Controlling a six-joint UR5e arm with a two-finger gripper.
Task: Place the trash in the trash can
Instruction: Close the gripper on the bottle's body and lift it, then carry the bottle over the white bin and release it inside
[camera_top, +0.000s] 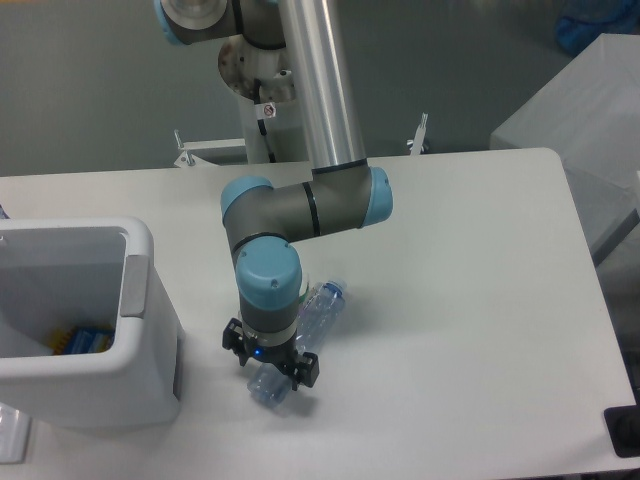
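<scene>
A clear, crushed plastic bottle (318, 309) with a bluish cap lies on the white table, cap pointing to the back right and base toward the front. My gripper (270, 362) points straight down over the bottle's lower half, open, with one finger on each side of it. The wrist hides the middle of the bottle. The trash can (142, 243), a white boxy bin with a grey side panel, stands at the left edge, about a hand's width left of the gripper.
Blue and yellow items (84, 340) lie inside the bin. A grey box (590, 110) stands beyond the table's right edge. A black object (624, 432) sits at the front right corner, and a clear item (10, 438) is at the front left.
</scene>
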